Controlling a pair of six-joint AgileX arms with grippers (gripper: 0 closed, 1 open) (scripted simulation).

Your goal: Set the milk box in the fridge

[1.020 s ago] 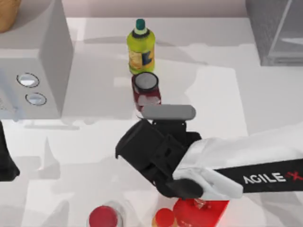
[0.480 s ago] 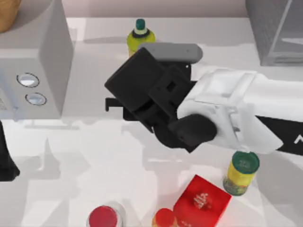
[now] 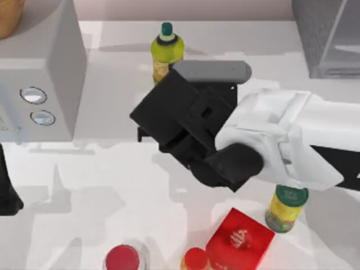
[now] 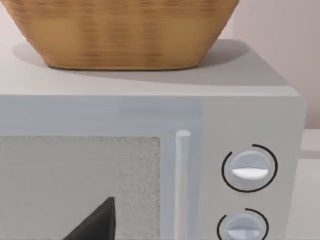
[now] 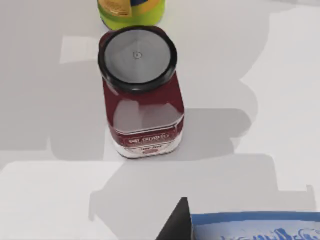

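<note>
Since a moment ago, the right gripper (image 3: 147,134) has been shifted slightly from the round-capped yellow bottle (image 3: 166,48); the blue cardboard milk box (image 5: 255,226) is clamped in its claw.

No lettering can be read: the dark-red jar (image 5: 142,100) carries a white label band and the blue carton top (image 5: 255,226) pale markings, both too blurred to make out.

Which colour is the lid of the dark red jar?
Grey with a black rim: the jar's lid shows best in the right wrist view.
</note>
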